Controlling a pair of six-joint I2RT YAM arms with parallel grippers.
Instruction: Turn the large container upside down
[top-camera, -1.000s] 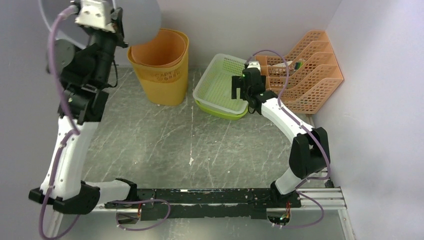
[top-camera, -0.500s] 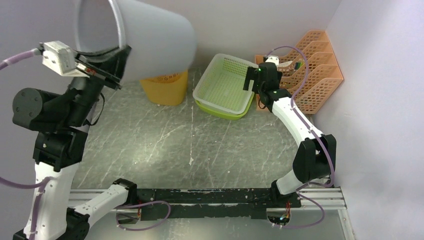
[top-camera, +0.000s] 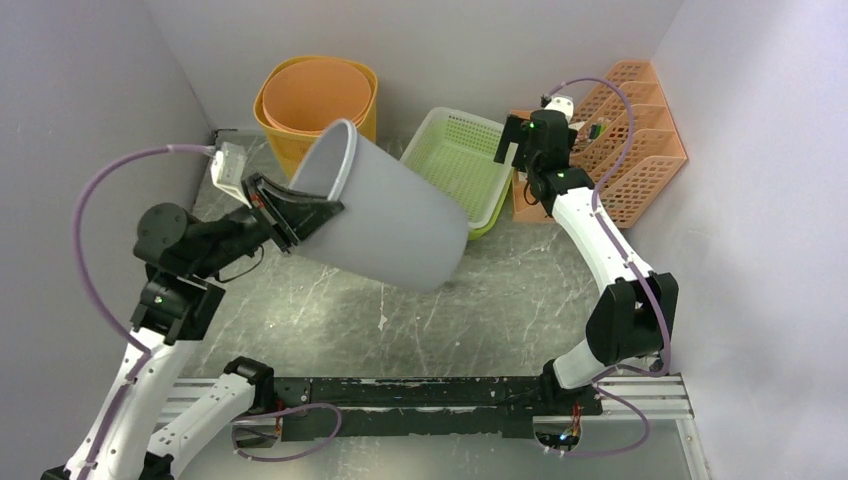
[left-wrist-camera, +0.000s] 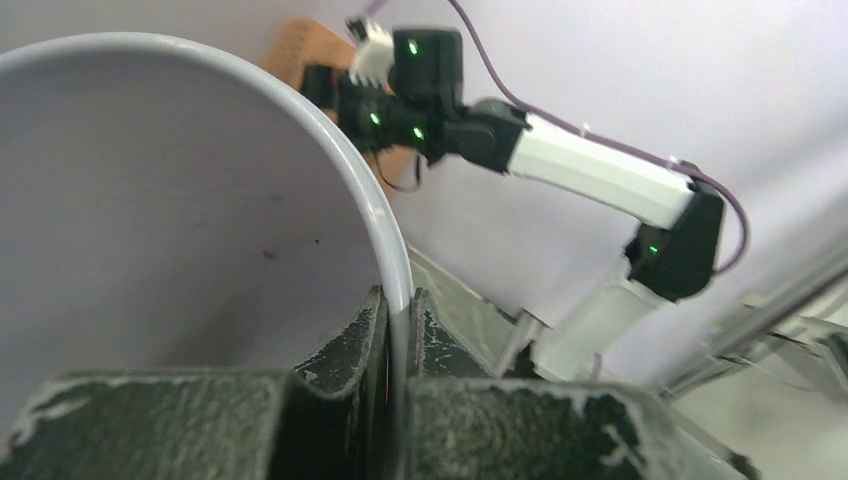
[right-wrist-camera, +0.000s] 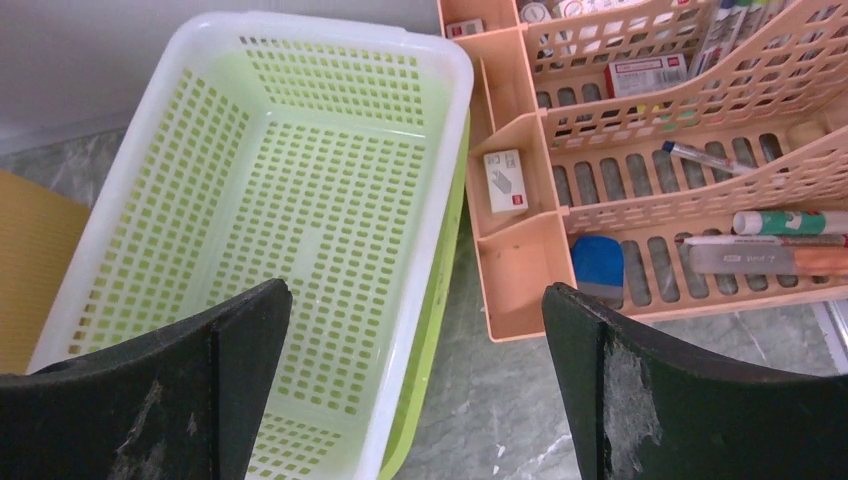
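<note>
The large container is a pale grey plastic bin (top-camera: 385, 220). It hangs tilted above the table's middle, mouth up and left, base down and right. My left gripper (top-camera: 318, 205) is shut on its rim. In the left wrist view the rim (left-wrist-camera: 385, 235) runs down between the two black fingers (left-wrist-camera: 345, 345), which pinch it at my left gripper (left-wrist-camera: 400, 305). My right gripper (top-camera: 522, 140) is open and empty, high at the back over the gap between basket and organiser. In the right wrist view my right gripper (right-wrist-camera: 415, 330) shows wide-spread fingers.
Stacked orange bins (top-camera: 318, 95) stand at the back left. A green and white mesh basket (top-camera: 470, 165) (right-wrist-camera: 300, 230) sits at the back centre. A peach desk organiser (top-camera: 625, 140) (right-wrist-camera: 640, 150) with pens and small items stands at the back right.
My left arm has swung down and right, bringing the grey bin from high at the back left to over the table's middle. My right gripper has drawn back slightly towards the organiser.
</note>
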